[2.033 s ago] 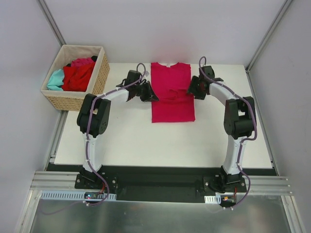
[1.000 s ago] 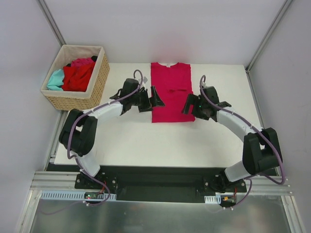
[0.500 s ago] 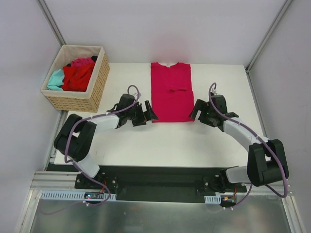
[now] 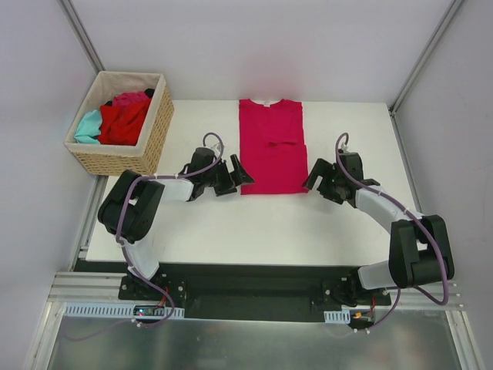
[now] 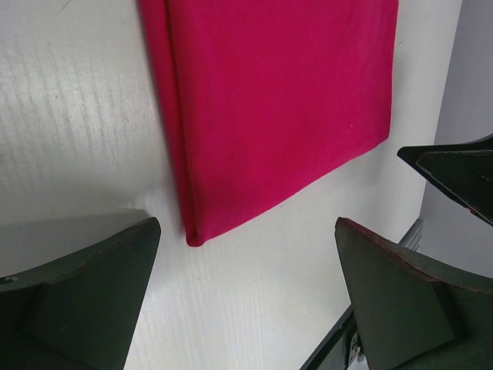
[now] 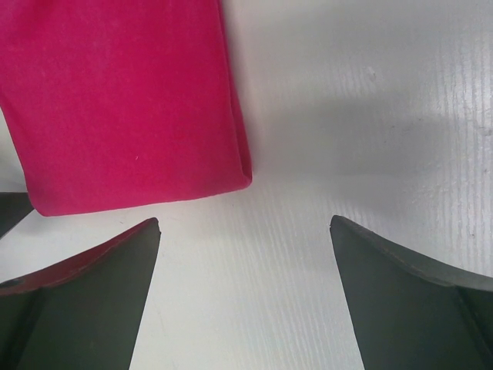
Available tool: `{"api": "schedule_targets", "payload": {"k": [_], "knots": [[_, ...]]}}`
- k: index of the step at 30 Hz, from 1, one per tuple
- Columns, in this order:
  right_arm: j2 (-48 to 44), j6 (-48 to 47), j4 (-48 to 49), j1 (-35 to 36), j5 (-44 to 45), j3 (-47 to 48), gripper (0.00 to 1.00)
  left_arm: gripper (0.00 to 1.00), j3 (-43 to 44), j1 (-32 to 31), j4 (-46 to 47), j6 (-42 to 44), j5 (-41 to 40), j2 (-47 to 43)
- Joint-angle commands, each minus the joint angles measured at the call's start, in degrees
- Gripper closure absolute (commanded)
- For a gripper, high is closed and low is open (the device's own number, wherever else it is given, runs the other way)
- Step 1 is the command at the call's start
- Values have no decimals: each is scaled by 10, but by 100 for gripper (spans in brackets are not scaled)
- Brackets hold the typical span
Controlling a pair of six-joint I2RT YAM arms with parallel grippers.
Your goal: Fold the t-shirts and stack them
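A magenta-pink t-shirt (image 4: 271, 146) lies flat on the white table (image 4: 231, 223), its sleeves folded in so it forms a long rectangle. My left gripper (image 4: 237, 176) sits low at the shirt's near left corner, open, and touches nothing. In the left wrist view that corner of the shirt (image 5: 277, 100) lies just ahead of the open left gripper (image 5: 246, 231). My right gripper (image 4: 314, 177) stands open at the near right corner. The right wrist view shows the shirt (image 6: 123, 100) ending just before the empty right gripper (image 6: 243, 223). More t-shirts, red (image 4: 123, 119), teal (image 4: 88, 125) and pink (image 4: 131, 98), are bunched in the basket.
The tan wicker basket (image 4: 115, 160) stands off the table's far left corner. Grey walls and metal frame posts close in the back and sides. Both arms reach across the table's near half, elbows out.
Both grippers have slid along the shirt's long sides toward me, from its middle to its near corners. Both have opened wide. The shirt has not moved.
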Motion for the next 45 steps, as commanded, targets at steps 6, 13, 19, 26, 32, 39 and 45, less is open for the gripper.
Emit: {"api": "schedule_targets", "payload": {"k": [6,13,19,26,32,39,45], "knots": [[9,5,5,-7,-7,7,3,7,-25,6,56,-26,23,48],[23,8,3,-7,-11,8,3,37,-68,6,92,-39,31,59],[22,8,3,-7,-9,9,2,56,-76,6,100,-38,31,68],[26,7,2,-7,-9,11,2,61,-65,6,101,-36,32,82],[29,6,2,-7,-13,10,2,71,-35,6,93,-30,41,104],[30,5,0,-7,-13,7,2,95,16,7,66,-13,47,125],[38,12,1,-7,-4,10,2,100,11,7,62,-8,50,118]]}}
